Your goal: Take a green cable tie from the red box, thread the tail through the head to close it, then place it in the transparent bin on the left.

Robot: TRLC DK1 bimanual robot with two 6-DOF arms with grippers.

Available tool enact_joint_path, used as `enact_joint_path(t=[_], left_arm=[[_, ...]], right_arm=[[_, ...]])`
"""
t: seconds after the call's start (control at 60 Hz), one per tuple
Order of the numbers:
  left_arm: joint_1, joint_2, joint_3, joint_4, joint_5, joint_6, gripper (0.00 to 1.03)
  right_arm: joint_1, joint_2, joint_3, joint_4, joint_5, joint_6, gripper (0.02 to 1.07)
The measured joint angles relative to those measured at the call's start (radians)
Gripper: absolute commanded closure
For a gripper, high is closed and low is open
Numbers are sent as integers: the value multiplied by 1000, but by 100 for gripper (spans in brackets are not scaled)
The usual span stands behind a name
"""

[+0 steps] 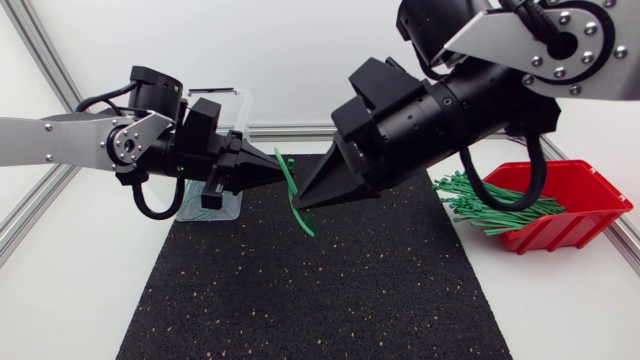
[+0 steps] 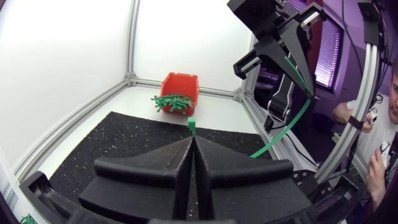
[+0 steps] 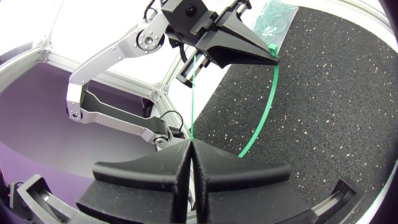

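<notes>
A green cable tie (image 1: 297, 205) hangs bowed above the black mat, between my two grippers. My left gripper (image 1: 273, 173) is shut on its upper end. In the left wrist view the tie's small head (image 2: 191, 124) sticks out just past the fingertips of that gripper (image 2: 191, 138). My right gripper (image 1: 301, 203) is shut on the tie lower down, and in the right wrist view a thin strand (image 3: 193, 93) rises from its tips (image 3: 189, 144). The red box (image 1: 575, 195) holds several green ties (image 1: 495, 200) at the right. The transparent bin (image 1: 222, 210) lies beneath my left arm.
A black speckled mat (image 1: 330, 290) covers the middle of the table, and both grippers hover over its far part. The red box (image 2: 180, 84) stands off the mat's right edge. The bin holds a few green ties (image 1: 213, 196).
</notes>
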Motion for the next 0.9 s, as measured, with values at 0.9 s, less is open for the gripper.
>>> enact_joint_path(t=[0.9], left_arm=[[-39,-60,-202,610,10,-776,100]], right_arm=[[7,-113,-191,240,-20,482,102]])
